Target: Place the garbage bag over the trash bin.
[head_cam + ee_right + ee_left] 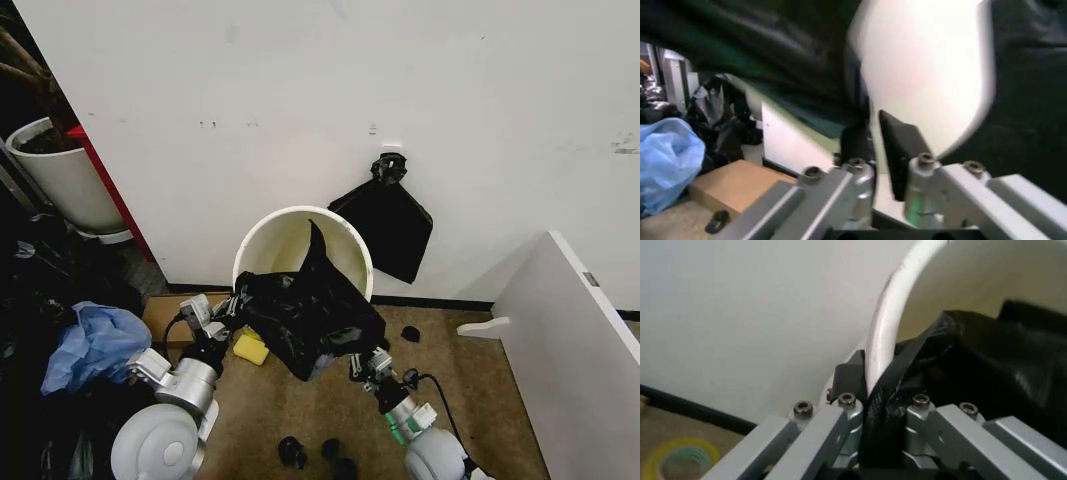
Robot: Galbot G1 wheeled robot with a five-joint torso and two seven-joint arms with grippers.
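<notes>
The cream-white trash bin [300, 240] is held up off the floor near the wall. The glossy black garbage bag [310, 315] is bunched over its front rim, and a point of it sticks up inside the bin. My left gripper [228, 308] is at the bin's left rim, shut on a twisted strand of the garbage bag [907, 365] right beside the white rim [888, 325]; in the left wrist view the left gripper [881, 390] has the strand between its fingers. My right gripper [362, 360] sits at the bag's lower right edge. Close up, the right gripper [872, 131] is barely open, with pale bin wall [927, 75] showing through the gap and bag folds [773, 50] hanging just above.
A white planter pot [60, 175] stands at the far left. A flat black bundle [385, 225] hangs on the wall behind the bin. Blue plastic [95, 340], a cardboard box [160, 312] and a yellow block [250, 348] lie left. A white panel [575, 340] stands to the right. Black scraps [410, 333] lie on the floor.
</notes>
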